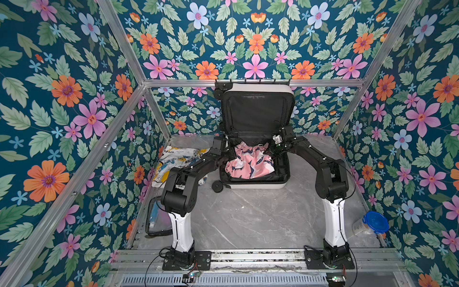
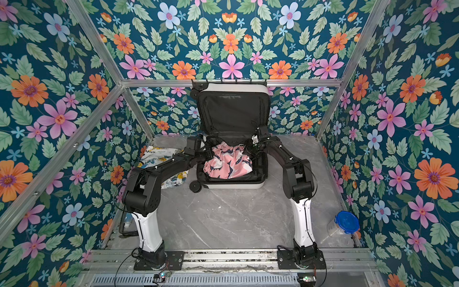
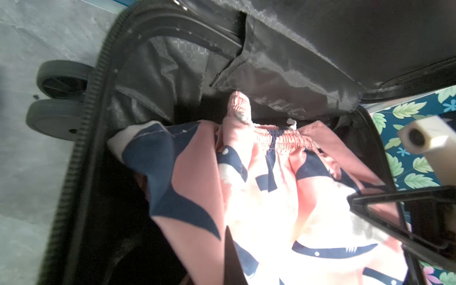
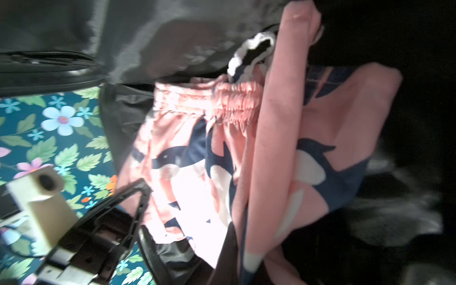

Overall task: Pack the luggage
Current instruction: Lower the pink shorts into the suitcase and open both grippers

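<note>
All views show left end effector (image 1: 233, 157) and right end effector (image 1: 274, 149) clenching pink shorts (image 3: 197, 187) in the luggage (image 1: 255, 185).

A robot test cell in a lab, not a home: an aluminium-profile frame (image 1: 173, 82) carries printed floral wall panels (image 1: 62, 99), and two robot arms (image 1: 332, 184) stand bolted to a slotted metal rail (image 1: 255, 258) edging a grey marble-look worktop (image 1: 248, 218).
</note>
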{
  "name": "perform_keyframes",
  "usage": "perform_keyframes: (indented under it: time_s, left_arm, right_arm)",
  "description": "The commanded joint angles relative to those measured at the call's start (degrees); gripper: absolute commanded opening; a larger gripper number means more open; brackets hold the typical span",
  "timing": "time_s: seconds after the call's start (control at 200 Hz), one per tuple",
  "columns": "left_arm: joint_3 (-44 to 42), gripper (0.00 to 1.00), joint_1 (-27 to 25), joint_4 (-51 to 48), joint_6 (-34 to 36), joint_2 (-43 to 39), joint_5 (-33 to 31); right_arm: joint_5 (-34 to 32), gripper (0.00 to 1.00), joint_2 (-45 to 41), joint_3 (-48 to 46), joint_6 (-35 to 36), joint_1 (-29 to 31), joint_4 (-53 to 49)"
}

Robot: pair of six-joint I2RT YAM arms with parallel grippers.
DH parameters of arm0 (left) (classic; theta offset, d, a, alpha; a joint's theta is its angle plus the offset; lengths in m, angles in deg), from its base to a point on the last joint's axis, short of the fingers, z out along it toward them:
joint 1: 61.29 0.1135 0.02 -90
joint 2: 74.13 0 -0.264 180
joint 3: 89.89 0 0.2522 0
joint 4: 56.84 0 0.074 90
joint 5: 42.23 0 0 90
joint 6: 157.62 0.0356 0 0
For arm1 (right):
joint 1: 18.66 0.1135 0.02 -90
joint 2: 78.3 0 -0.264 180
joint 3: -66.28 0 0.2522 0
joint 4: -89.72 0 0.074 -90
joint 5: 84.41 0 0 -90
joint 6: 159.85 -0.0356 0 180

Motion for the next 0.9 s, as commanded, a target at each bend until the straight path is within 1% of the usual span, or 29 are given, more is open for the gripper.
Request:
perform_keyframes:
  time_s: [0.0,0.245,0.28,0.355,0.41,0.46,0.56,0.63,0.69,0.895]
  left_arm:
    - [0.9,0.0,0.2,-1.1,0.7,1.3,-3.5]
    - [2.4,0.0,0.2,-2.9,0.5,2.9,-5.3]
    - [2.2,0.11,0.2,-2.9,0.5,2.7,-5.2]
    - [1.0,0.28,0.2,-1.9,0.5,1.6,-5.1]
    - [-0.3,0.38,0.2,-0.7,0.5,0.4,-4.9]
    - [-1.1,0.43,0.2,0.0,0.5,-0.6,-4.8]
    - [-2.3,0.5,0.2,0.7,0.7,-2.5,-5.1]
    - [-3.0,0.53,0.2,0.9,0.8,-4.0,-5.5]
    - [-3.7,0.54,0.2,0.9,0.8,-5.3,-6.0]
    - [-4.5,0.54,0.2,-0.6,0.6,-9.4,-8.8]
  right_arm:
    - [-1.3,0.0,0.6,0.6,0.7,0.0,-0.2]
    - [-2.3,0.0,1.6,1.3,-1.7,0.1,1.2]
    - [-2.3,0.0,1.5,1.1,-1.8,0.1,1.5]
    - [-2.7,0.14,0.3,-0.4,-2.0,0.1,2.5]
    - [-2.9,0.24,-1.0,-2.3,-2.5,0.1,4.1]
    - [-3.1,0.31,-2.6,-4.3,-3.0,0.1,5.8]
    - [-3.5,0.42,-5.7,-7.7,-3.5,0.1,8.7]
    - [-4.2,0.48,-7.7,-9.3,-3.5,0.1,9.7]
    - [-5.0,0.52,-9.2,-10.3,-3.4,0.1,9.9]
    - [-8.9,0.54,-14.7,-14.3,-2.9,0.3,8.6]
